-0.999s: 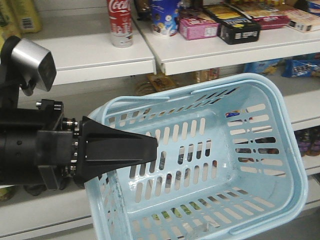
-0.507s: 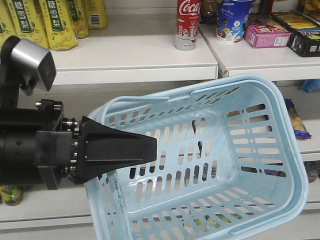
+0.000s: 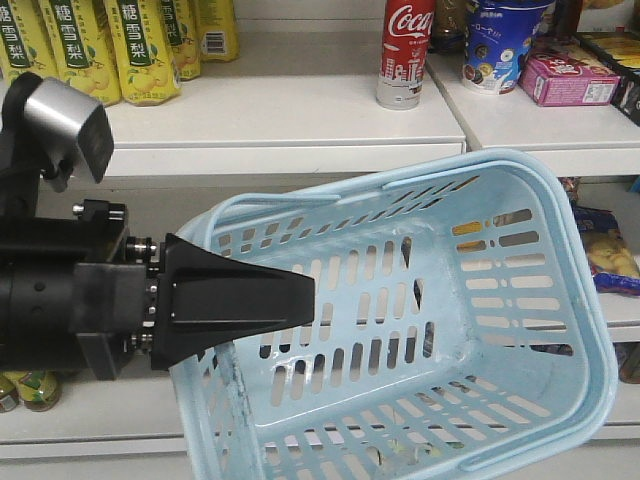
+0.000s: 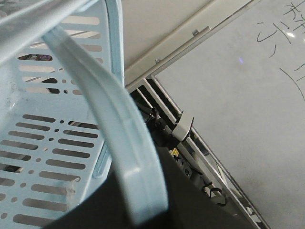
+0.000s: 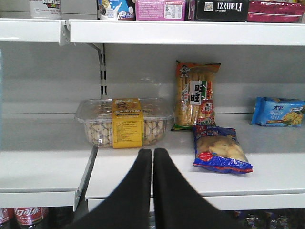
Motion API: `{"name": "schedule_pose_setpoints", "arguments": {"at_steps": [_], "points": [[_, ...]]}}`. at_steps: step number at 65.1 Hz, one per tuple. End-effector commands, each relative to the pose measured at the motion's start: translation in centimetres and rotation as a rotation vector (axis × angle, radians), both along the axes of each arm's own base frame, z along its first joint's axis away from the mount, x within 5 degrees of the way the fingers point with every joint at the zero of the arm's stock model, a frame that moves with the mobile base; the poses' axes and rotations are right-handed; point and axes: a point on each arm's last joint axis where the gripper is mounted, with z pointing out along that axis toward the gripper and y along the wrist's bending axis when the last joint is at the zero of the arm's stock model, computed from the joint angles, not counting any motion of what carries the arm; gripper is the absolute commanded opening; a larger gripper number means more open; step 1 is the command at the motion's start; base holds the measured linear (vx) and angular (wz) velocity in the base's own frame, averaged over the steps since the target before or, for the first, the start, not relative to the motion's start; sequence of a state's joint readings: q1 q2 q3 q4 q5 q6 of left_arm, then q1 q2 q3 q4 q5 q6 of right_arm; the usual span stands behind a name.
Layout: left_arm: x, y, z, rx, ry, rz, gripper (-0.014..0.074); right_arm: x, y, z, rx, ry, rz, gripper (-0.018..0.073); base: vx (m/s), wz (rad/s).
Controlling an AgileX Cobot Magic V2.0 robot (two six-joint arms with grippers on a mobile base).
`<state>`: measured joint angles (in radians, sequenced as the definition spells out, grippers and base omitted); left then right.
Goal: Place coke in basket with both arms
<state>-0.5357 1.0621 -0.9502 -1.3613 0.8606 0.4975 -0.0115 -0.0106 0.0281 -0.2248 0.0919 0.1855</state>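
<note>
The coke (image 3: 405, 55), a slim red bottle-shaped can with white script and a silver base, stands upright on the white upper shelf (image 3: 280, 115). It is well apart from both grippers, with tall yellow drink pouches (image 3: 140, 50) to its left and a blue printed cup (image 3: 500, 45) just beside it on the right. Below it hangs the basket (image 3: 520, 260), a light blue slotted plastic shopping basket. The basket is off any surface and tipped so that its open mouth faces the front camera. The left arm (image 3: 60, 300), black and carrying a small silver-grey box (image 3: 68, 125), reaches in level from the left edge. The left gripper (image 3: 310, 295) is a black tapered wedge that points right across the basket's near wall. Its fingers are pressed together, and in the left wrist view the basket's broad hoop handle (image 4: 109, 124) runs down into the gripper's dark body, so it appears to be grasping the basket by that handle. The right gripper (image 5: 153, 151) is held low and level, aimed at a lower white shelf (image 5: 143, 176). Its two black fingers are clenched against each other with only a thin seam between them and nothing held. Ahead of it on that shelf sit a clear plastic tub with a yellow label (image 5: 125, 123) and a blue snack bag (image 5: 220, 149).
</note>
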Motion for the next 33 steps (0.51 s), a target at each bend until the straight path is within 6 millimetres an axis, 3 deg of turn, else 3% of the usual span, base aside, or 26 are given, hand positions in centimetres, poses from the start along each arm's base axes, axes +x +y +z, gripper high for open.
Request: {"name": "schedule_pose_setpoints", "arguments": {"at_steps": [1, 33], "points": [[-0.52, 0.29, 1.94, -0.097, -0.014, 0.013, -0.0006, -0.08, 0.11, 0.48, -0.017, -0.077, 0.009, -0.0005, 0.04, 0.06], [-0.52, 0.29, 1.94, -0.097, -0.014, 0.013, -0.0006, -0.08, 0.11, 0.48, -0.017, -0.077, 0.009, -0.0005, 0.04, 0.03]]}}
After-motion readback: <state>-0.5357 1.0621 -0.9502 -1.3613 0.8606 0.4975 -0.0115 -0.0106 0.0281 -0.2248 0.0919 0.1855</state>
